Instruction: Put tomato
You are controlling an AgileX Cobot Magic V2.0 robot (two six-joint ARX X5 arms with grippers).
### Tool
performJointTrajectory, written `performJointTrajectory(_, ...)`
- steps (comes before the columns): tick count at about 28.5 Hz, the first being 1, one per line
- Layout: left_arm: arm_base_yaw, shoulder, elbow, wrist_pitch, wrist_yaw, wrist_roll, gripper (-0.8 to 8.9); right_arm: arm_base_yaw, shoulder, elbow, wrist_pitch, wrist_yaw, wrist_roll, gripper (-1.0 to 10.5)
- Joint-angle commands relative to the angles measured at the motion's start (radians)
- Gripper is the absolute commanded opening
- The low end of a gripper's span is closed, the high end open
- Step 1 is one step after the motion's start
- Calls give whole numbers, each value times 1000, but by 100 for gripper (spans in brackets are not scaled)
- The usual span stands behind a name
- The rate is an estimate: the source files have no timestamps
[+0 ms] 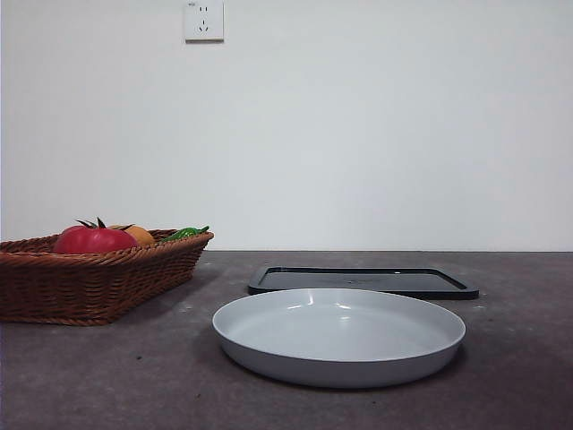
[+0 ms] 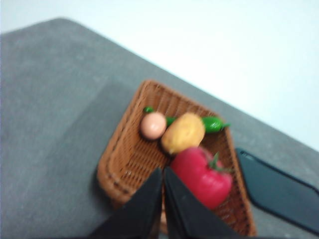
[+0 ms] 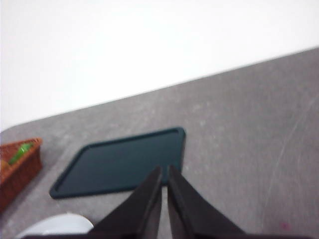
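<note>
The red tomato (image 1: 93, 240) with a dark green stem lies in the brown wicker basket (image 1: 98, 282) at the left of the table. It also shows in the left wrist view (image 2: 203, 177), in the basket (image 2: 124, 154). My left gripper (image 2: 163, 174) is shut and empty, up in the air short of the basket, well away from the tomato. My right gripper (image 3: 164, 173) is shut and empty, up in the air well short of the black tray (image 3: 119, 164). Neither arm shows in the front view.
An orange-brown fruit (image 2: 183, 132), a pale pink item (image 2: 153, 125) and a green vegetable (image 2: 214, 124) share the basket. A grey plate (image 1: 338, 336) stands at the front centre. The black tray (image 1: 363, 280) lies behind it.
</note>
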Motion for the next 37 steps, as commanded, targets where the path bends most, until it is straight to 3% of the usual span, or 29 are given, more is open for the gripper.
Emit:
performJointTrajectory(1, -1, 37, 72, -32, 4, -5, 10, -1, 47, 77, -27, -3, 5, 11)
performJointTrajectory(7, 0, 166, 245, -121, 101, 76, 10, -1, 198, 280, -144, -43, -71, 11)
performJointTrajectory(16, -1, 432, 544, -337, 270, 247, 10, 0, 461, 605, -409, -169, -187, 11)
performJointTrajectory(23, -29, 604, 714, -503, 408, 326, 10, 10, 634, 819, -642, -316, -250, 11)
performJointTrajectory(31, -112, 691, 820, -675, 455, 404, 10, 119, 723, 930, -842, -344, -322, 11)
performJointTrajectory(37, -164, 699, 844, -785, 454, 439, 10, 257, 745, 933, -928, -343, -362, 11)
